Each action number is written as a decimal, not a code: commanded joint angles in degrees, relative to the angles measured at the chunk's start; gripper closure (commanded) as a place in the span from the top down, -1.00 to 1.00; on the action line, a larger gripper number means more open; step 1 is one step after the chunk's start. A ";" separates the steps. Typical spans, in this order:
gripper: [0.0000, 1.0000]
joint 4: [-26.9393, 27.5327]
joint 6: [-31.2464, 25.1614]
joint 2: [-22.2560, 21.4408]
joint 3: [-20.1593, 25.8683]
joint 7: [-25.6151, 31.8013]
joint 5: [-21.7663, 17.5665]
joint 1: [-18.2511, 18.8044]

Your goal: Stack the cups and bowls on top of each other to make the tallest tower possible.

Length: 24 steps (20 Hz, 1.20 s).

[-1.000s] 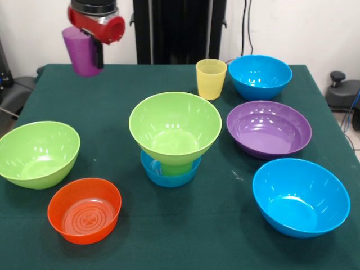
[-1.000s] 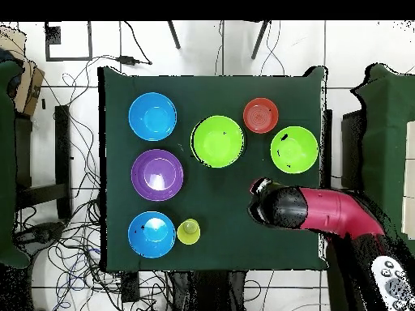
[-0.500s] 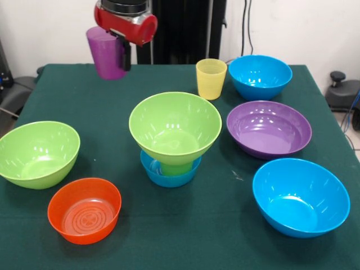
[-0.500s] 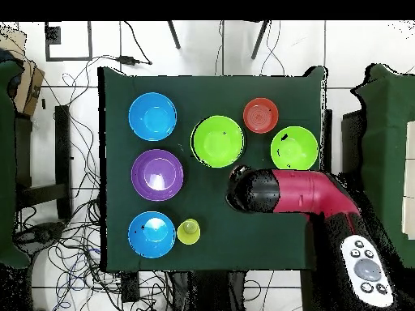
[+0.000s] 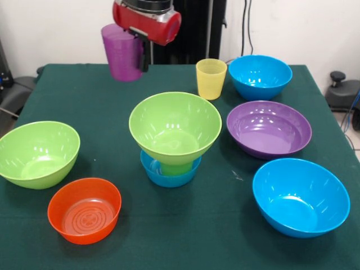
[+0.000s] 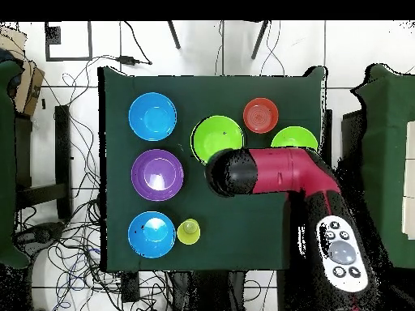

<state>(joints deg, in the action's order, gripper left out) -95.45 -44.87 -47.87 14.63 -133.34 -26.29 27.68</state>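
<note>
Front view: end effector (image 5: 136, 53) grips purple cup (image 5: 122, 52).

Bright, even light from above in both views, and shadows under the bowls stay soft and short. White glare spots dot the purple bowl (image 5: 269, 128) and the near blue bowl (image 5: 301, 196). Front view stays sharp throughout; the green tablecloth (image 5: 185, 230) shows no glare.

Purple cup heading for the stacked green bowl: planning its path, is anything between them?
No. The front view shows only bare green table between the held purple cup and the stacked green bowl.
</note>
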 commanded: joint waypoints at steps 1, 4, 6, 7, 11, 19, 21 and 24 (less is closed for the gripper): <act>-1.00 10.36 -14.40 2.09 0.17 4.52 -2.64 -4.93; -1.00 12.95 -17.37 3.42 -0.51 3.91 -3.93 -6.69; -1.00 13.88 -18.37 3.93 -0.88 3.57 -4.43 -7.45; -1.00 14.50 -19.03 4.36 -0.97 3.32 -4.50 -7.91; -1.00 17.23 -23.05 7.29 -1.71 2.60 -4.78 -9.23; -1.00 18.34 -24.66 10.70 -3.46 0.96 -3.98 -10.62; -1.00 18.64 -25.55 11.88 -3.85 0.36 -2.75 -10.63; -1.00 18.98 -27.33 13.85 -4.32 -0.44 -0.56 -10.45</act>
<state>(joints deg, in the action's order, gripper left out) -78.72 -64.08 -39.55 11.06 -133.34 -26.28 17.63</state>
